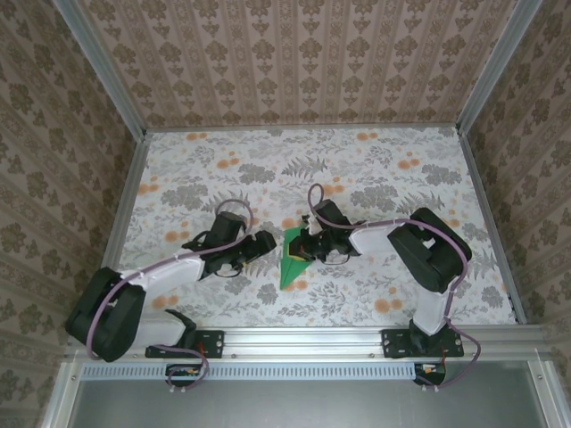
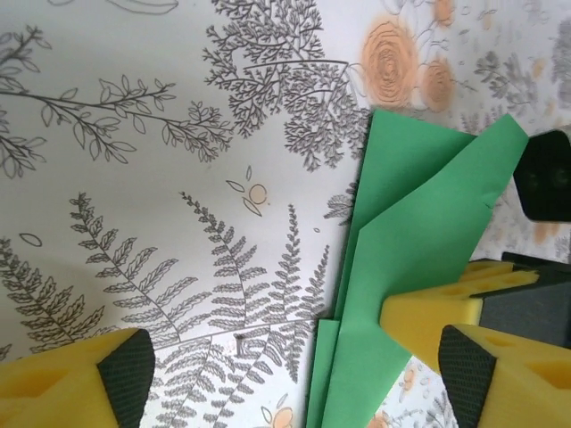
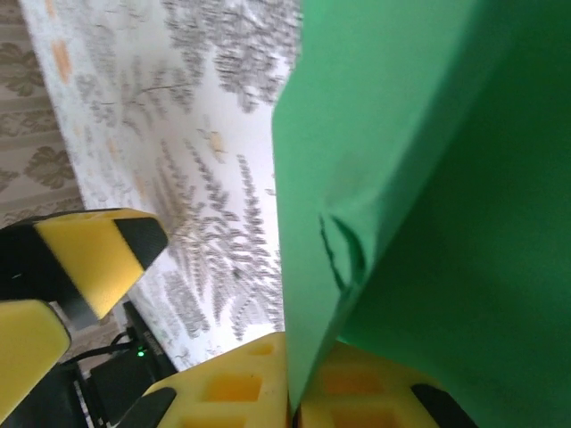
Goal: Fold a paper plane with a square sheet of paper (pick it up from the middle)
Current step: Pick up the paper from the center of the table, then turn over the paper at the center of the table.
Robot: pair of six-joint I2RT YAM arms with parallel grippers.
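The bright green sheet of paper [image 1: 291, 266] lies mid-table, folded into a narrow pointed plane shape with its tip toward the near edge. In the left wrist view the folded paper [image 2: 419, 232] shows layered flaps and a long crease. My right gripper [image 1: 306, 252] sits at its upper right, and its yellow fingers [image 3: 223, 388] are shut on a raised fold of the paper [image 3: 428, 178]. My left gripper [image 1: 265, 242] is just left of the paper. This left gripper [image 2: 299, 379] stands wide open over the table, with the paper's left edge between its fingers and untouched.
The table [image 1: 205, 169] carries a fern and flower print. Aluminium rails and patterned walls [image 1: 294, 53] close it in on three sides. The right gripper's yellow finger [image 2: 433, 319] lies close beside my left gripper's right finger [image 2: 508, 370].
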